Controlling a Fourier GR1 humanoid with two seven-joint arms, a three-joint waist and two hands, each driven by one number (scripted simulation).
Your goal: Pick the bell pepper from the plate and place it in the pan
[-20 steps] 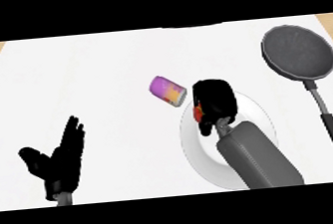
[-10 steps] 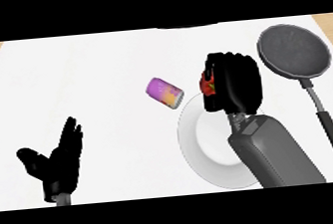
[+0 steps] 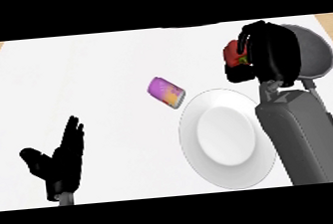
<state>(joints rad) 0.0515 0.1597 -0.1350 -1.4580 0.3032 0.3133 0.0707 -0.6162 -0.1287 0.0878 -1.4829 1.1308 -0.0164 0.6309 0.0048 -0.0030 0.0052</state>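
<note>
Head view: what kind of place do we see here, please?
Probably a kitchen counter: a white plate and a dark pan lie on a white top, and the right robot hand holds a red bell pepper.

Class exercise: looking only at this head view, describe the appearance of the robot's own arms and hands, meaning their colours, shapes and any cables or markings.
Both hands are black: the left hand shows slim fingers and a thumb. The right hand is the same black, joined by a narrow grey wrist piece to a broad, boxy grey forearm with rounded edges. Only a short grey stub of wrist shows below the left hand. No cables or markings are visible.
</note>
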